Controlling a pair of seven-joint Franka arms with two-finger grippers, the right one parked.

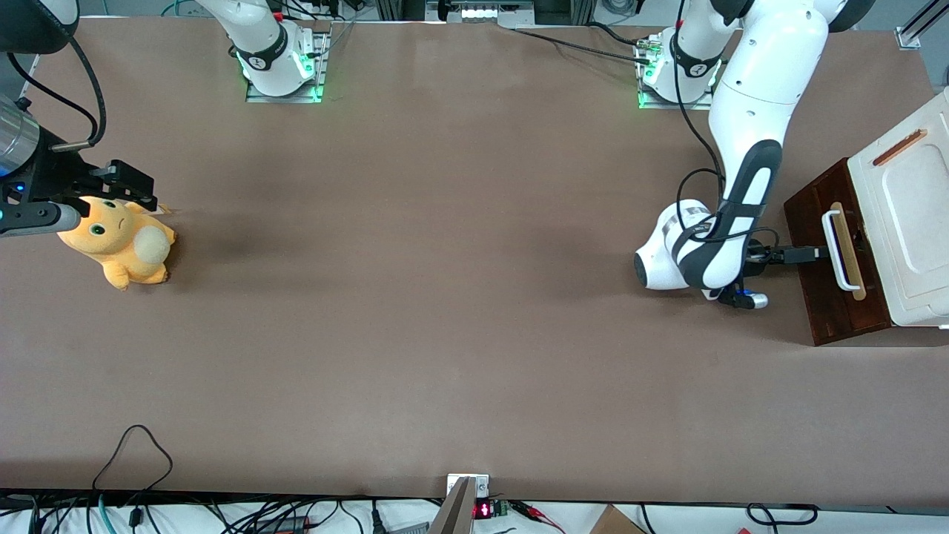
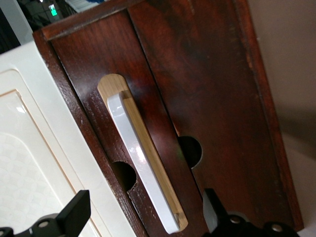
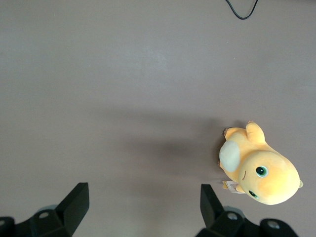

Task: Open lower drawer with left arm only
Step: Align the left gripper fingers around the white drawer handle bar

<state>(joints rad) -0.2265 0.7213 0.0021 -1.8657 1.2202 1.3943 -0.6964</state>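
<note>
The small black tool (image 1: 814, 254) on the glossy white left arm (image 1: 749, 148) hovers just in front of the white bar handle (image 2: 143, 165), its fingers (image 2: 74, 213) spread wide on either side of the bar and not touching it. The dark reddish-brown wooden lower drawer (image 1: 830, 259) sits shut below the white moulded panel (image 1: 908, 215), at the working arm's end of the brown table (image 1: 445, 297).

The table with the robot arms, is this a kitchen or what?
Probably a robot lab: two arms bolted to a brown table, loose cables along its edge, and the left arm's open claw at a drawer handle.
</note>
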